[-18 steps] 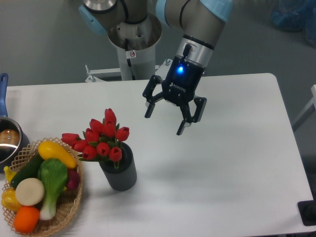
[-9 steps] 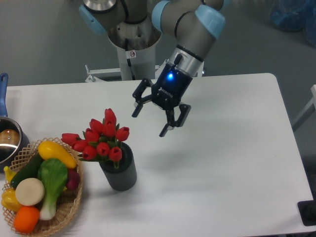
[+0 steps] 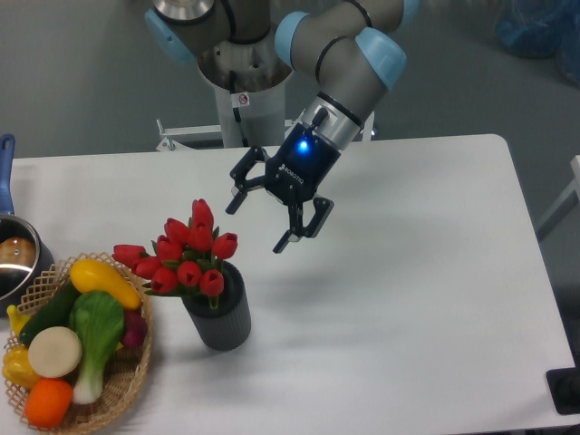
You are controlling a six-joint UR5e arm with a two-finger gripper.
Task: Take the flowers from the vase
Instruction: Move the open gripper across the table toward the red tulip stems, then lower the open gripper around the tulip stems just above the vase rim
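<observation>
- The end effector (image 3: 256, 225) has shifted left and slightly down since the earlier frames, closing in on the flowers (image 3: 186, 253).
- Its fingers are spread wide, holding nothing, tilted toward the bunch from the upper right, not touching it.
- The flowers stand in the vase (image 3: 220, 313), unmoved on the tabletop (image 3: 408, 299).
- The wicker basket (image 3: 127, 385) of toy vegetables sits just left of the vase, unchanged.
</observation>
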